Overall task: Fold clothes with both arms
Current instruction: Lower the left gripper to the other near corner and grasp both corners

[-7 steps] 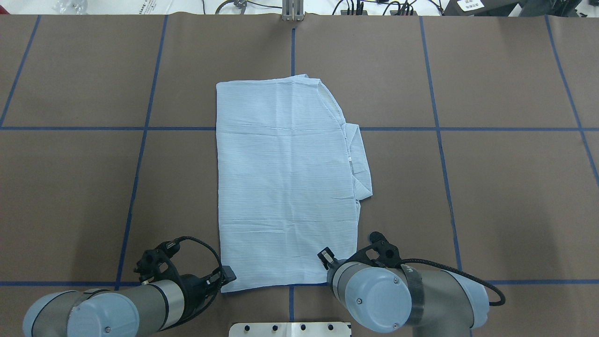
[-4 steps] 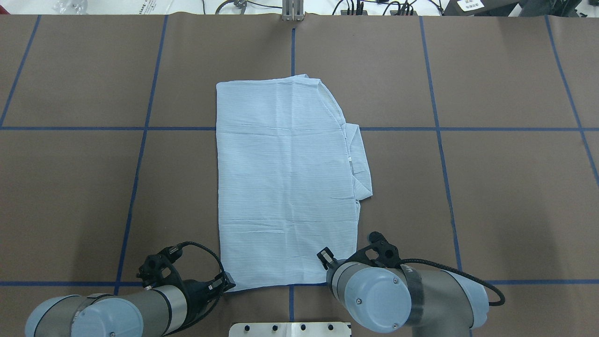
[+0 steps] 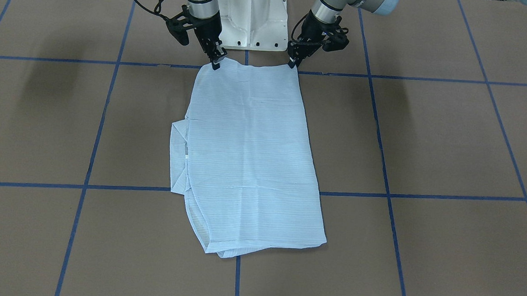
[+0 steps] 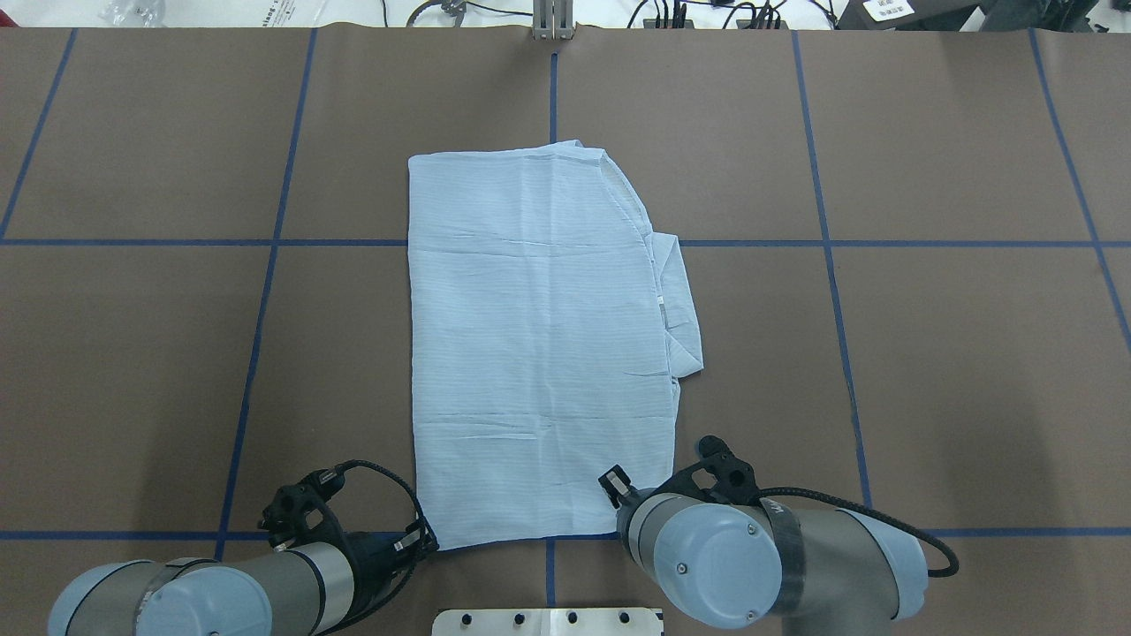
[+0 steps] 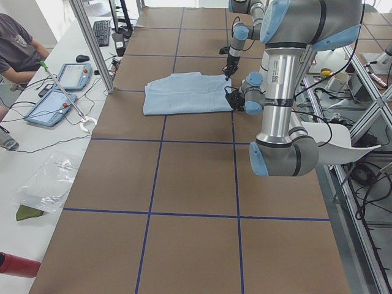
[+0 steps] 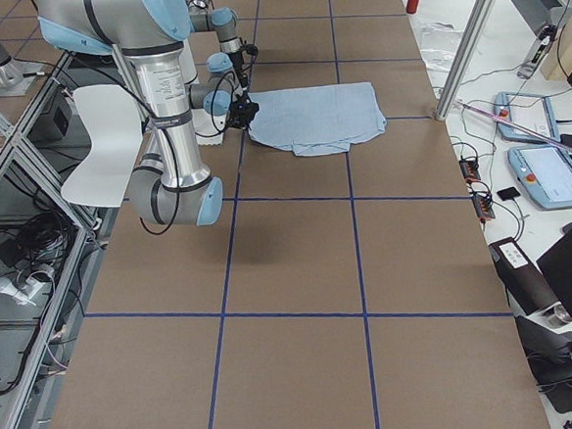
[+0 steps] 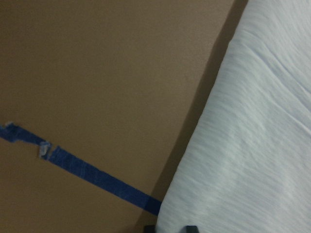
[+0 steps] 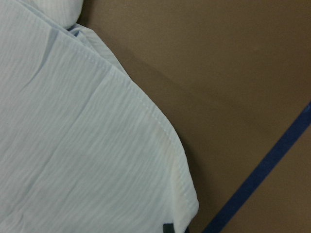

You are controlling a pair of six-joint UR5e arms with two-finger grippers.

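Note:
The light blue shirt (image 3: 249, 151) (image 4: 539, 353) lies flat on the brown table, folded into a long rectangle, with its collar end sticking out along one long side. Both arms reach down to its two corners nearest the robot base. My left gripper (image 3: 291, 63) (image 4: 426, 541) is still partly open, closing on one of those corners. My right gripper (image 3: 217, 63) pinches the other corner, which stands slightly raised; from overhead the right arm hides it. Each wrist view shows the shirt's hem (image 7: 252, 136) (image 8: 73, 145) running down to a dark fingertip at the bottom edge.
Blue tape lines (image 4: 265, 291) divide the brown table cover into squares. The white pedestal base (image 3: 251, 23) stands just behind the grippers. A person (image 5: 18, 43) sits at a side bench with tablets (image 5: 52, 104), beyond the table's far edge.
My left gripper has moved down and in onto the shirt's near corner, which now sits a little further inward. The right arm and the rest of the shirt have not moved.

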